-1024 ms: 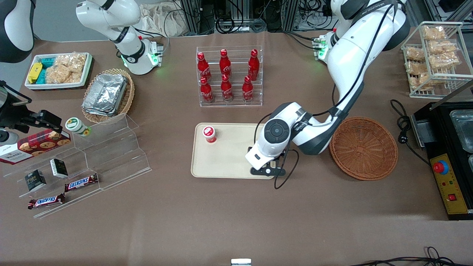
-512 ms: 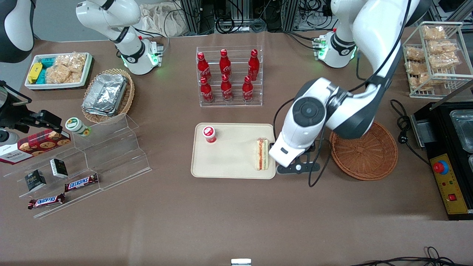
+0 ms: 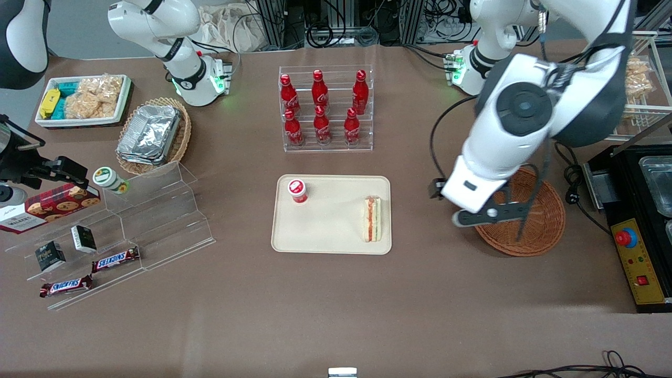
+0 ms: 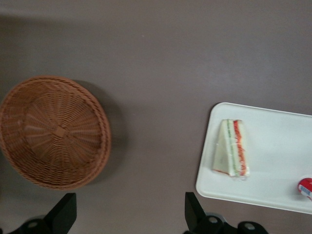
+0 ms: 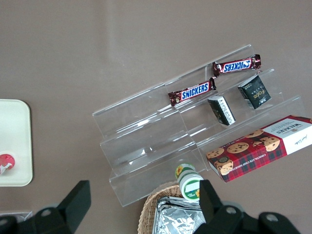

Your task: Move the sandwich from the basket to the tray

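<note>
The sandwich (image 3: 373,219) (image 4: 231,155), a white wedge with red and green filling, lies on the beige tray (image 3: 325,239) (image 4: 273,187) at the end nearest the basket. The round reddish-brown wicker basket (image 3: 548,223) (image 4: 53,131) has nothing in it. My gripper (image 3: 491,214) (image 4: 129,212) hangs high above the table over the basket's rim, on the side toward the tray. It is open, with only bare table showing between its fingers (image 4: 65,214).
A small red-capped bottle (image 3: 297,190) (image 4: 305,187) stands on the tray toward the parked arm's end. A clear rack of red bottles (image 3: 325,110) stands farther from the camera than the tray. A black appliance (image 3: 640,210) and a wire snack rack (image 3: 638,79) flank the basket.
The gripper let go of the sandwich on the tray, then rose and swung away toward the basket. The sandwich stays where it was set down.
</note>
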